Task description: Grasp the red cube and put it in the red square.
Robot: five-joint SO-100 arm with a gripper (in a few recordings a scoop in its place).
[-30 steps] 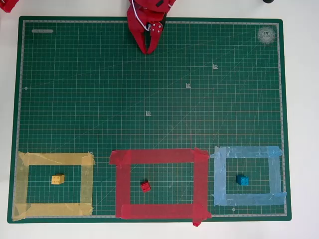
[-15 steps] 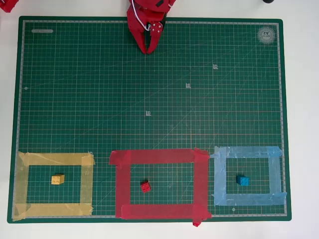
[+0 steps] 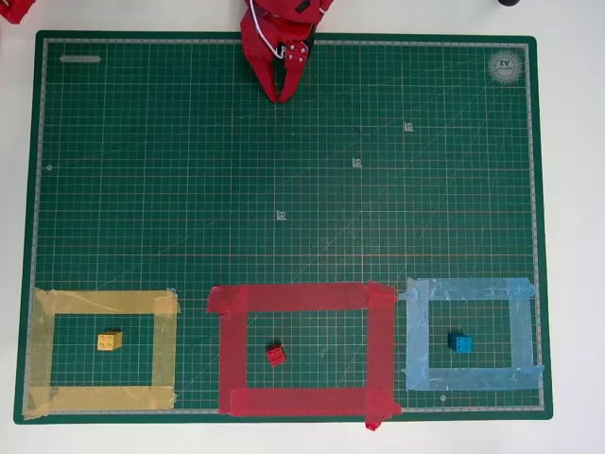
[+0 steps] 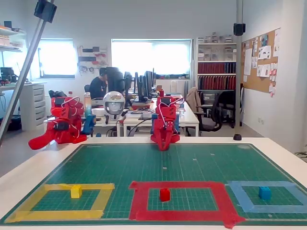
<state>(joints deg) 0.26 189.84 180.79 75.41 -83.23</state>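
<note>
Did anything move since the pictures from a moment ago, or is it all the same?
Nothing visibly changed. The gripper stays at the far edge of the mat with its fingers together, holding nothing. The red cube still sits inside the red square, the yellow block inside the yellow tape outline, and the blue block inside the light blue tape outline.

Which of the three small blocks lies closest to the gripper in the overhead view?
The red cube, inside the red square. It sits almost straight below the gripper, while the yellow block and the blue block lie far off to each side.
</note>
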